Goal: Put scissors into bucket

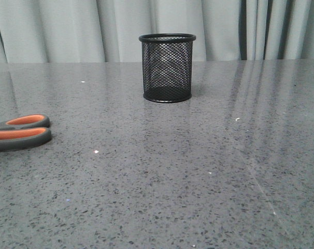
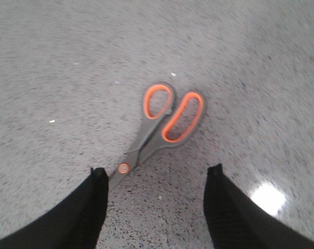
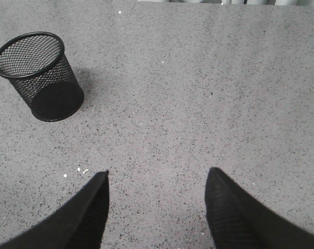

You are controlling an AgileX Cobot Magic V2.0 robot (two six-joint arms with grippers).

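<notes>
The scissors [image 1: 19,130] lie flat at the table's left edge in the front view, only their grey, orange-lined handles showing. In the left wrist view the scissors [image 2: 165,122] lie just ahead of my left gripper [image 2: 157,171], which is open and empty above the table; the blades run under its left finger [image 2: 89,207]. The bucket [image 1: 167,67], a black wire-mesh cup, stands upright at the back middle of the table. It also shows in the right wrist view [image 3: 40,78], off to the side of my right gripper [image 3: 157,174], which is open and empty. Neither gripper shows in the front view.
The grey speckled tabletop [image 1: 188,171] carries a few small white specks. Pale curtains [image 1: 69,28] hang behind the table's far edge.
</notes>
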